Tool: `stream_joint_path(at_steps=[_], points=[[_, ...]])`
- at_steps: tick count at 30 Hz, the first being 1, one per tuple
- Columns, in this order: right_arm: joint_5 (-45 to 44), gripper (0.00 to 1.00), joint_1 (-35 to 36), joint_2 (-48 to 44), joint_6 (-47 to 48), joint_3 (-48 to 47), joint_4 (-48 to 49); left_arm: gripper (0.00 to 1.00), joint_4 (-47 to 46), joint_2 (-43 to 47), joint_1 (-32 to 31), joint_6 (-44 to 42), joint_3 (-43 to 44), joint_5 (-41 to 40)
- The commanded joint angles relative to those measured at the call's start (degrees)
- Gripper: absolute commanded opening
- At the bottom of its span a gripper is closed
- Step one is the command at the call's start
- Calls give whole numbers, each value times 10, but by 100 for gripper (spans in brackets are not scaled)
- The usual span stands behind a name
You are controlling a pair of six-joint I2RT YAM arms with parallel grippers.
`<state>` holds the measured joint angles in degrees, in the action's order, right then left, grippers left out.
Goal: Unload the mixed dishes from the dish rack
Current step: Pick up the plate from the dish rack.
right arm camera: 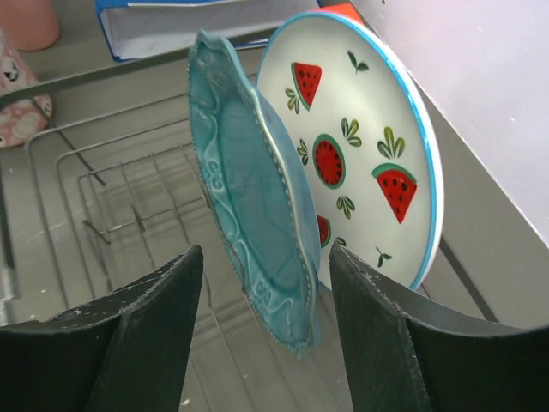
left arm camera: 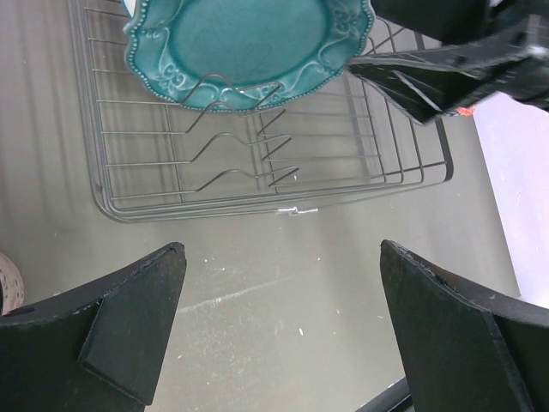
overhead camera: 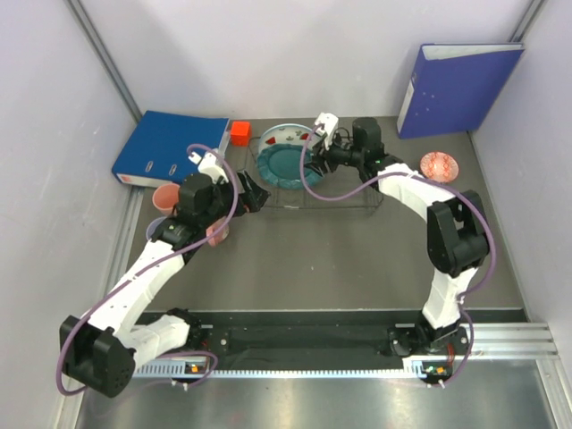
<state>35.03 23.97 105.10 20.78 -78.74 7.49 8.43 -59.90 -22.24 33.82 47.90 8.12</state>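
Note:
The dark wire dish rack [overhead camera: 344, 189] stands at the back middle of the table. A teal scalloped plate [overhead camera: 284, 165] stands on edge in its left end, with the white watermelon plate [overhead camera: 286, 136] leaning just behind it. My right gripper [overhead camera: 313, 157] is open, and in the right wrist view [right arm camera: 266, 257] its fingers straddle the teal plate's [right arm camera: 257, 215] lower rim without touching it, the white plate [right arm camera: 364, 154] behind. My left gripper [overhead camera: 255, 195] is open and empty [left arm camera: 283, 326] over bare table just short of the rack [left arm camera: 257, 167], below the teal plate [left arm camera: 249, 43].
A pink patterned bowl [overhead camera: 439, 166] sits right of the rack. Salmon-pink cups [overhead camera: 167, 197] [overhead camera: 217, 234] and a lavender cup [overhead camera: 155, 228] stand by the left arm. A red cube [overhead camera: 239, 132] and a flat blue binder [overhead camera: 170, 147] lie back left. Another binder [overhead camera: 460, 87] stands back right.

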Motion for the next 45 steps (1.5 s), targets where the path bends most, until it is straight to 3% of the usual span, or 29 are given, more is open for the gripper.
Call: stream_joint_path(at_steps=[1,11,23,45], points=[[2,60,7,27,15,-38,36,99,-41,-5,-3,-2,-11,-4],[-7,43,16,77,9,-79,46,99,-35,-14,-4,-9,-5,-12],[-43,0,19,66,1,-44,81,99,-35,-19,-10,-9,-11,-17],[-73,0,18,-44,31,2,99,99,-43,-21,-15,-8,-17,-21]])
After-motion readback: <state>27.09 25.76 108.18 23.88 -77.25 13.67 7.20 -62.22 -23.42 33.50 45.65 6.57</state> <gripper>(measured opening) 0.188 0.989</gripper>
